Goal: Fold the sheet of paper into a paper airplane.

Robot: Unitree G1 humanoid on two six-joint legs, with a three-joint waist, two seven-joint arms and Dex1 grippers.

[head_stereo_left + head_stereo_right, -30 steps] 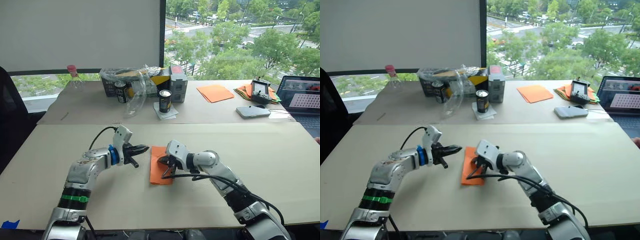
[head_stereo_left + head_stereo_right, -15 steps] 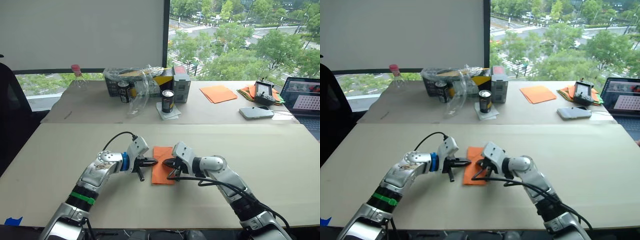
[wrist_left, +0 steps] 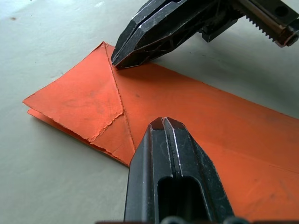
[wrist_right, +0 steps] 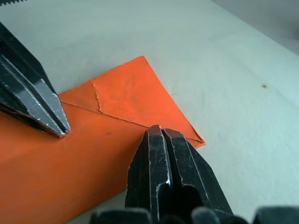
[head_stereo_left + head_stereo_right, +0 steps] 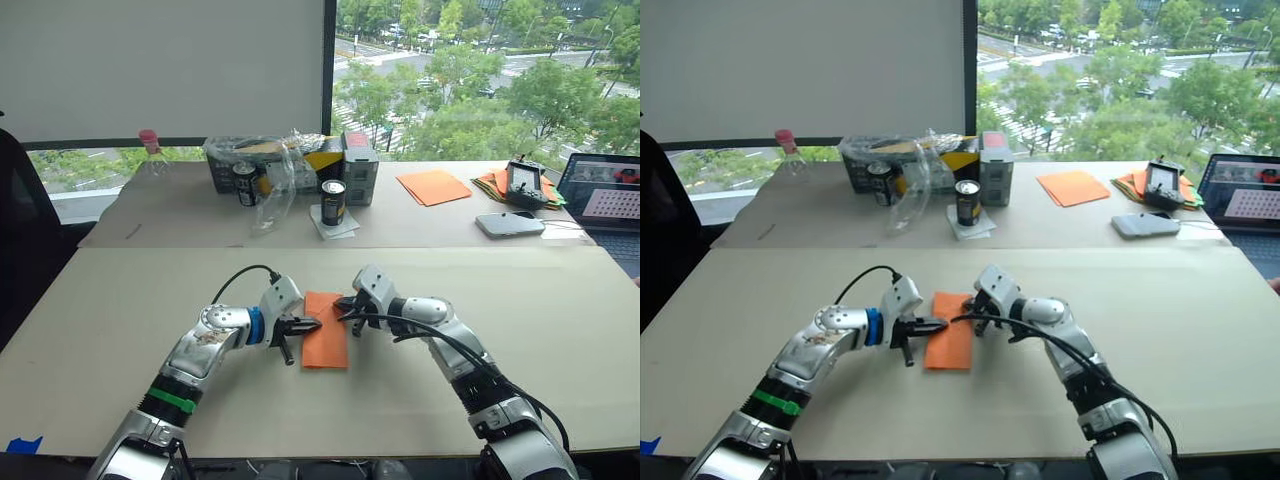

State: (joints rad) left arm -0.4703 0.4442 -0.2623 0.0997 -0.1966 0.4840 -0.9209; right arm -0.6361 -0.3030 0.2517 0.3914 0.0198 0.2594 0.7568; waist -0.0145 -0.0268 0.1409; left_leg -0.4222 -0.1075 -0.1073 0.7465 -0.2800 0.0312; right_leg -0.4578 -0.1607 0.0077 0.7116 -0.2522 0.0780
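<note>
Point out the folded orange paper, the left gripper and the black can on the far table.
sheet of paper (image 5: 326,345): left eye view, on its flat middle.
left gripper (image 5: 312,325): left eye view, at its shut fingertips on the paper's edge.
black can (image 5: 332,203): left eye view, on its side wall.

The laptop (image 5: 606,190) at the far right of the desk (image 5: 560,300) is cut off by the picture's edge; the words on the two dark cans (image 5: 331,201) are too small to read; the stuff inside the crinkly clear plastic bag (image 5: 268,175) is hard to make out; in the left wrist view the sheet of paper (image 3: 187,121) runs out past the edge, and the closed fingers (image 3: 170,168) cover part of it; in the right wrist view the paper is cut off too.
</note>
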